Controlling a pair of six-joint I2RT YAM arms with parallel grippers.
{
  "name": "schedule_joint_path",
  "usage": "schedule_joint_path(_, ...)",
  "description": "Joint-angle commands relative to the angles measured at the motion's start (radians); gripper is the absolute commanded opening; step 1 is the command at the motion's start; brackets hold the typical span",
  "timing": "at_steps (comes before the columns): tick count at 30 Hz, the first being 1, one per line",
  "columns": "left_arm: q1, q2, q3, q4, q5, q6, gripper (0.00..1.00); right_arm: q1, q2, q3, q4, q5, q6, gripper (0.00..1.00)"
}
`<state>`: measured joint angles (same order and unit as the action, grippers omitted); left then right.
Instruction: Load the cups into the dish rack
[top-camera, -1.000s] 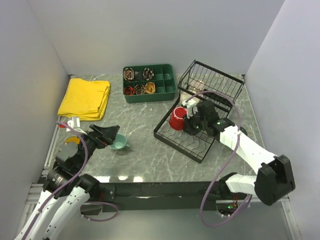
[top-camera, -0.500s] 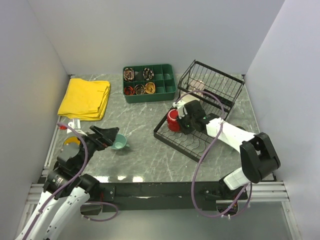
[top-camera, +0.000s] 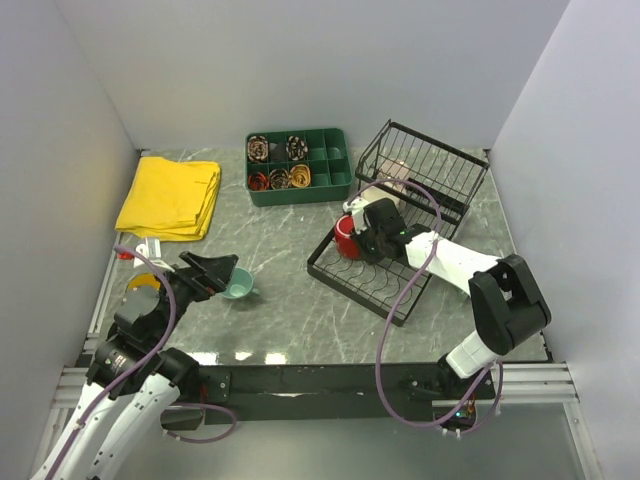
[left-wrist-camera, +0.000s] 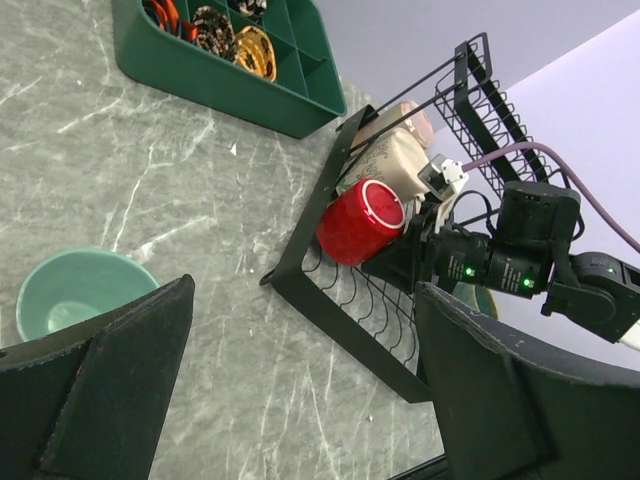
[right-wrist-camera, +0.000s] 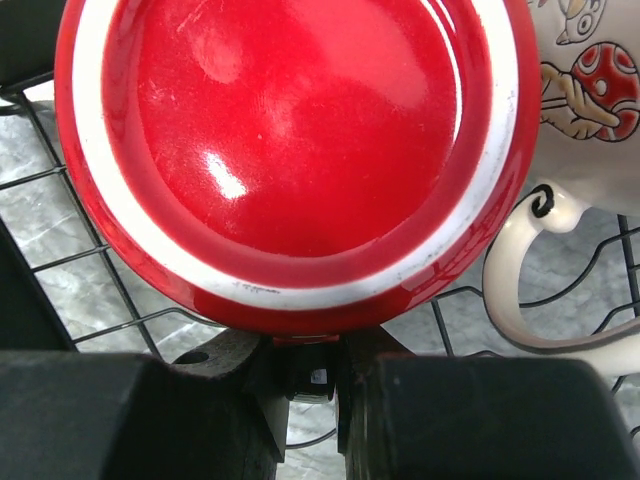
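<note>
Grey-green marbled tabletop (top-camera: 290, 300), boxed in by pale plain walls (top-camera: 300, 60). Glossy red mug (right-wrist-camera: 300, 150), white ring round its base, tipped sideways at the left end of the black wire rack (left-wrist-camera: 340, 335), just beside a cream painted mug (right-wrist-camera: 590, 60). Right claw (right-wrist-camera: 312, 370) pinching the red mug's handle. Left claw (top-camera: 215, 268) spread wide near a small teal mug (top-camera: 237, 286) on the tabletop.

glossy red mug (right-wrist-camera: 300, 150) — matt wire rack (top-camera: 356, 294)

Shows red mug (top-camera: 346, 240) tilted in black wire dish rack (top-camera: 432, 166), cream mug (left-wrist-camera: 393, 160) at its one o'clock; teal mug (top-camera: 237, 286) upright at eight o'clock.
</note>
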<state>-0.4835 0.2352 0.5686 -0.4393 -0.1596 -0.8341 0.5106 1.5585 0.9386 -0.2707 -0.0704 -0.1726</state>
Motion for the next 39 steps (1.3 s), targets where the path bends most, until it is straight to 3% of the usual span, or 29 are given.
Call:
schedule_joint_path(1, -0.001, -0.013, -0.01, -0.001, -0.008, -0.022, 0.96, -0.001, 0.014, 0.068, 0.096, 0.035, 0.015, 0.0)
schedule_joint_path(6, -0.001, -0.016, -0.009, -0.007, -0.003, -0.033, 0.96, -0.018, 0.044, 0.091, 0.079, 0.023, 0.033, 0.01)
schedule_joint_path(15, -0.001, -0.02, -0.013, -0.021, 0.003, -0.052, 0.96, -0.038, 0.066, 0.101, 0.07, 0.0, 0.039, 0.15)
schedule_joint_path(16, -0.001, -0.02, -0.016, -0.021, 0.005, -0.056, 0.96, -0.038, 0.066, 0.101, 0.068, -0.002, 0.038, 0.22)
schedule_joint_path(20, -0.001, 0.002, -0.016, -0.055, -0.015, -0.089, 0.96, -0.037, 0.061, 0.101, 0.065, -0.002, 0.028, 0.35)
schedule_joint_path(26, -0.001, 0.105, -0.003, -0.157, -0.067, -0.168, 0.97, -0.038, 0.038, 0.097, 0.053, -0.014, -0.005, 0.48)
schedule_joint_path(34, -0.001, 0.288, 0.017, -0.245, -0.141, -0.279, 0.99, -0.037, -0.127, 0.072, -0.041, -0.1, -0.113, 0.71)
schedule_joint_path(39, -0.001, 0.4, 0.036, -0.265, -0.181, -0.342, 0.93, -0.04, -0.281, 0.045, -0.157, -0.161, -0.252, 0.76)
